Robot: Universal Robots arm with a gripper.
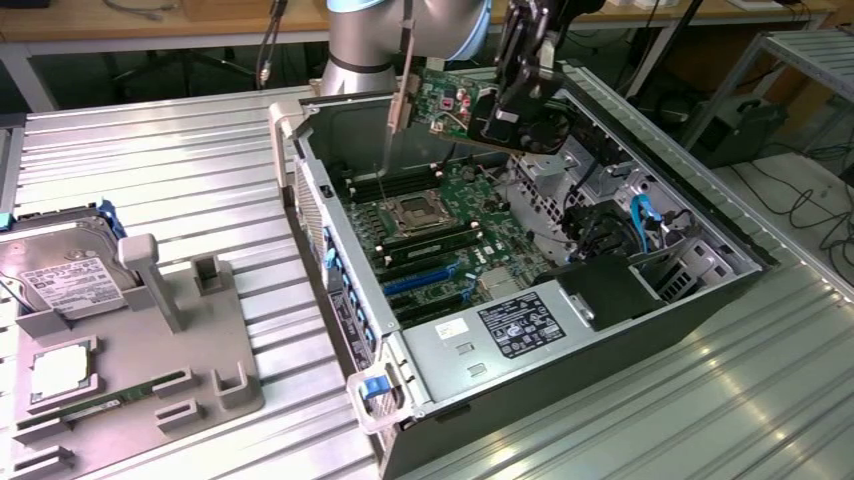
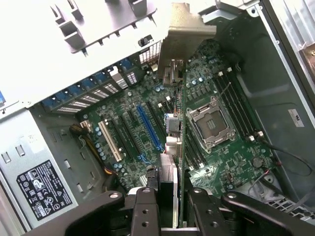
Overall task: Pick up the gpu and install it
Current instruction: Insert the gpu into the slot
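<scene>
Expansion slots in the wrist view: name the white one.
The white slot at the row's end toward the black label; the others are black or blue.

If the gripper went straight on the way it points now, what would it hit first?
Probably the motherboard: the gripper holds the gpu edge-down over the strip between the blue slot and the CPU socket, so the card would touch there first. Depth is unclear.

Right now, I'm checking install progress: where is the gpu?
The gpu is clamped in the gripper above the open computer case, at the end nearest the arm's base in the exterior view, over the motherboard and not seated.
</scene>
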